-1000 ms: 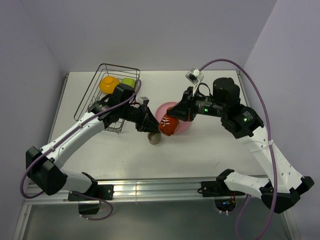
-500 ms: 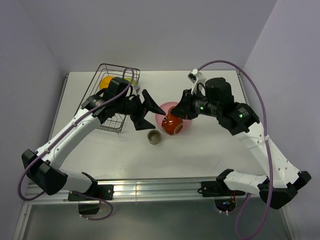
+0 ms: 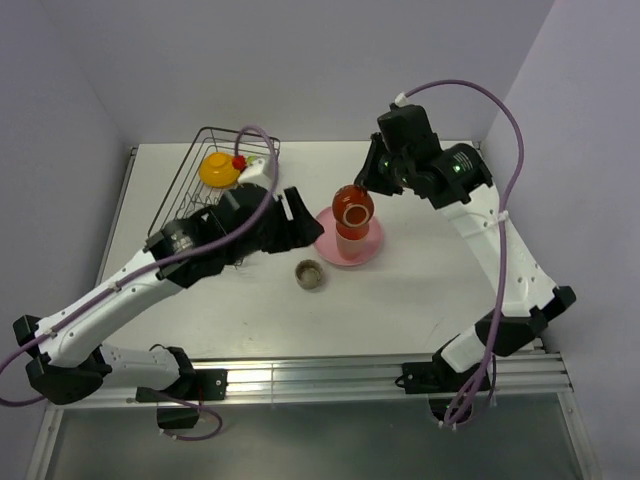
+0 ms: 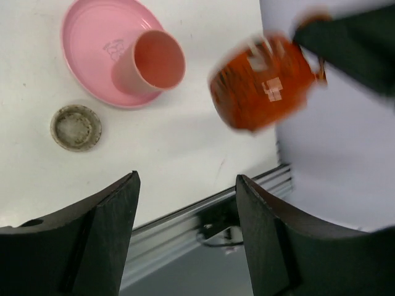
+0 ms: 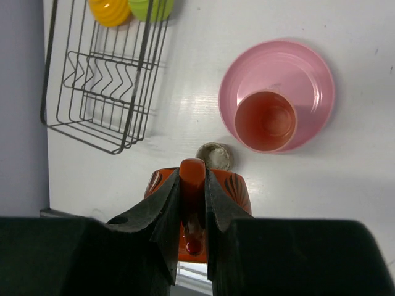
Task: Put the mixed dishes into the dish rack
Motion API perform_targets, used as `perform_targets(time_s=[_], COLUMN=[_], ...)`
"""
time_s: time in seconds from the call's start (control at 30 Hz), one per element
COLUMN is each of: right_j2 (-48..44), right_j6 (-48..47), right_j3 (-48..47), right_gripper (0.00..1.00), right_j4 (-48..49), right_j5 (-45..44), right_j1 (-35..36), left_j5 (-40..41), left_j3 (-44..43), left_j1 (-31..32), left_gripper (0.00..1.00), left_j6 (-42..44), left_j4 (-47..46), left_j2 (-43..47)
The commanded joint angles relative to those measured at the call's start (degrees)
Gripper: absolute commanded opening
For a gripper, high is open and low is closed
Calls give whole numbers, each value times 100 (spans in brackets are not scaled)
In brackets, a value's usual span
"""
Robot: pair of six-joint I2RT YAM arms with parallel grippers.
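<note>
My right gripper (image 5: 192, 176) is shut on the handle of the red-brown mug (image 3: 354, 205), holding it in the air above the pink plate (image 3: 372, 250). The mug's body (image 5: 237, 190) hangs beyond the fingers. A pink tumbler (image 5: 265, 120) stands upright on the plate (image 5: 308, 74). The small grey-brown dish (image 3: 310, 274) lies on the table in front of the plate. My left gripper (image 3: 303, 222) is open and holds nothing, left of the mug (image 4: 259, 83). The black wire dish rack (image 3: 190, 205) at the far left holds an orange-yellow bowl (image 3: 218, 168) and a green bowl (image 5: 151, 7).
My left arm lies across the rack's near right side in the top view. The table's front edge and metal rail (image 4: 203, 206) run well in front of the left gripper. Purple walls close in the back and both sides.
My left gripper, shut next to the mug a second ago, has opened and drawn back to the left. My right arm has moved the mug back over the plate.
</note>
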State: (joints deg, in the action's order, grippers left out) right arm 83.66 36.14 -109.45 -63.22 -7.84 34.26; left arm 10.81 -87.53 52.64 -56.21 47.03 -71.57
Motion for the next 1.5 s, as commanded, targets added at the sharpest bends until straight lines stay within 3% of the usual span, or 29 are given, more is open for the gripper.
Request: perform_targets(time_s=[0.0,0.1,0.37,0.43,0.67,0.8,1.07,1.47], right_j2=[588,827,951,995,1346,1373,1346,1337], right_j6=[735,868,939,982,1158,1307,1413,1624], right_j3=[-805,-1122,-1289,-1447,-2210,-2151,-1984,-2045], right_gripper=[0,0,0,0,0,0,0,0], right_j4=[-882,-1183,-1333,-1465,-1956,-1957,-1957,-1957], right_j5=[-368,-281,1,1,-42,-16,-78,36], right_j1=[37,54,63,81,177,248,265,283], left_j5=[1721,2381,2637,2602,2681,2681,3128,3726], left_j3=[376,754,650,518,-282,-519,-1810,-2164], left_j1=[991,1713,1899,1908,1908,1908,1925,1978], left_gripper=[71,80,91,99,99,99,99,99], left_j6=[1423,2268,3273,3554,3661,3678,3511,3581], left_j4=[-1077,-1800,-2338,-2365,-1715,-1609,-354,26], left_j2=[187,319,73,-40,-753,-955,-1912,-2282])
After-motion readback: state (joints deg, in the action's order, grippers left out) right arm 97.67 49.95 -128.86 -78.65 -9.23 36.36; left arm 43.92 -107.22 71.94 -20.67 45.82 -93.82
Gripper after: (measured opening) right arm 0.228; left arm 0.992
